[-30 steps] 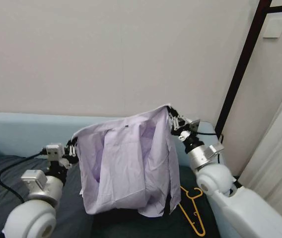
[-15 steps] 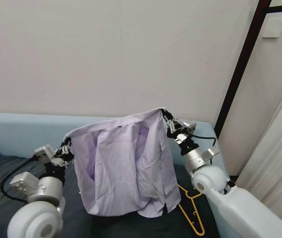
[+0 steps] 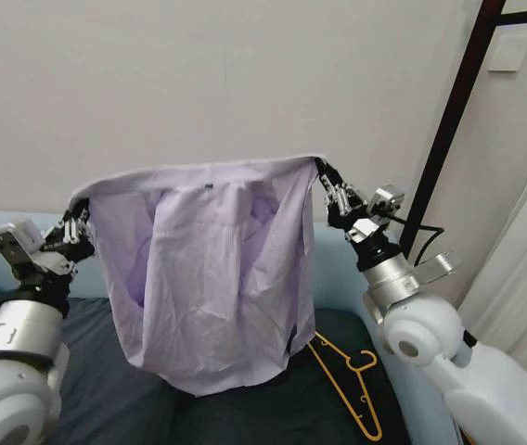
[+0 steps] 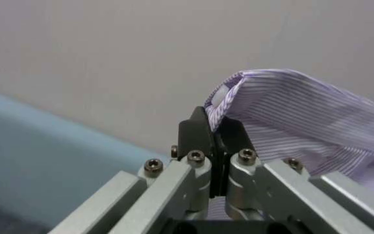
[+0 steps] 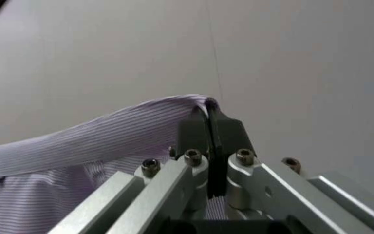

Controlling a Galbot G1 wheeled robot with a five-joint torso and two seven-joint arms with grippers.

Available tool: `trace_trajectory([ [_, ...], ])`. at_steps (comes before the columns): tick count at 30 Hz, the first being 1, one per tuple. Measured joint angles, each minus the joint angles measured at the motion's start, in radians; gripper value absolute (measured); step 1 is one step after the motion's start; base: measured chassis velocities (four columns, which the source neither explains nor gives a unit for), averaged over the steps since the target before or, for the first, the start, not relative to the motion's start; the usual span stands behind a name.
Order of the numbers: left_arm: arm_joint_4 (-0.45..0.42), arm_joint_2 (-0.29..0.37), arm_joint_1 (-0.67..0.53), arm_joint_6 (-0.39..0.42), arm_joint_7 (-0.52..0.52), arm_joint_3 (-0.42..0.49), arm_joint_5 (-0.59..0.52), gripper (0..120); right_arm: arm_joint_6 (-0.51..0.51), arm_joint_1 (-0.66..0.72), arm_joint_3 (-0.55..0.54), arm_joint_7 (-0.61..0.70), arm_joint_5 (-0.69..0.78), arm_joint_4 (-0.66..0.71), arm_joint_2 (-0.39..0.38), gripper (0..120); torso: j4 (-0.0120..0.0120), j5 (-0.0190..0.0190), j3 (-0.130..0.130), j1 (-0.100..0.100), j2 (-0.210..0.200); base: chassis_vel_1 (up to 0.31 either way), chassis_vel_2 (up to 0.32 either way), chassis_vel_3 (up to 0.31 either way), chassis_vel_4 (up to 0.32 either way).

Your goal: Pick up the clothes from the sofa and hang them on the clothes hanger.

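Left tool [image 3: 80,225] and right tool [image 3: 324,176] grip shirt [image 3: 212,278] aloft

Left tool is clenched on one upper corner, its pads [image 4: 195,136] pressed together with striped lilac cloth pinched between them. Right tool is clenched the same way on the other corner, somewhat higher. Between them the top edge runs nearly taut, and the shirt hangs spread open in front of the wall [image 3: 199,83], its hem low over the dark seat of the sofa [image 3: 96,399]. A yellow hanger [image 3: 352,385] lies on that seat by the right arm, just beside the hem
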Motion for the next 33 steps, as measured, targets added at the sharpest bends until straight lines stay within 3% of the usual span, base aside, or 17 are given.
trace_trajectory([
  [3, 0.093, -0.149, 0.021, 0.014, 0.002, 0.044, 0.121, 0, -0.004, -0.078, -0.025, 0.011, -0.048, -0.134, 0.094, 0, -0.0005, 0.0005, 0.000, 0.000, 0.000, 0.000, 0.000, 0.000, 0.000],
  [4, 0.093, -0.149, 0.021, 0.014, 0.002, 0.044, 0.121, 0, -0.004, -0.078, -0.025, 0.011, -0.048, -0.134, 0.094, 0, -0.0005, 0.0005, 0.000, 0.000, 0.000, 0.000, 0.000, 0.000, 0.000],
  [8, 0.236, -0.239, 0.009, 0.017, 0.002, 0.098, 0.195, 0, 0.031, -0.107, -0.037, -0.021, -0.095, -0.294, 0.161, 0, -0.0005, 0.0000, 0.000, 0.000, 0.000, 0.000, 0.000, 0.000, 0.000],
  [11, 0.277, -0.254, -0.006, 0.015, 0.003, 0.112, 0.204, 0, 0.055, -0.109, -0.041, -0.025, -0.126, -0.353, 0.181, 0, -0.0008, -0.0001, 0.000, 0.000, 0.000, 0.000, 0.000, 0.000, 0.000],
  [16, 0.301, -0.225, -0.014, 0.012, 0.016, 0.115, 0.198, 0, 0.089, -0.115, -0.043, -0.028, -0.153, -0.426, 0.213, 0, -0.0005, 0.0001, 0.000, 0.000, 0.000, 0.000, 0.000, 0.000, 0.000],
  [26, 0.393, -0.089, -0.041, -0.044, 0.058, 0.173, 0.206, 0, 0.185, -0.135, -0.038, -0.137, -0.217, -0.527, 0.214, 32, -0.0004, 0.0000, 0.000, 0.000, 0.000, 0.000, 0.000, 0.000, 0.000],
  [29, 0.415, -0.069, -0.056, -0.051, 0.068, 0.190, 0.206, 0, 0.134, -0.175, -0.025, -0.108, -0.225, -0.554, 0.183, 46, -0.0006, 0.0002, 0.000, 0.000, 0.000, 0.000, 0.000, 0.000, 0.000],
  [31, 0.420, -0.066, -0.056, -0.051, 0.070, 0.199, 0.207, 0, 0.105, -0.185, -0.018, -0.092, -0.218, -0.556, 0.176, 49, -0.0007, 0.0001, 0.000, 0.000, 0.000, 0.000, 0.000, 0.000, 0.000],
  [33, 0.429, -0.061, -0.057, -0.051, 0.073, 0.215, 0.212, 0, 0.028, -0.202, 0.002, -0.060, -0.184, -0.554, 0.160, 57, -0.0008, -0.0001, 0.000, 0.000, 0.000, 0.000, 0.000, 0.000, 0.000],
])
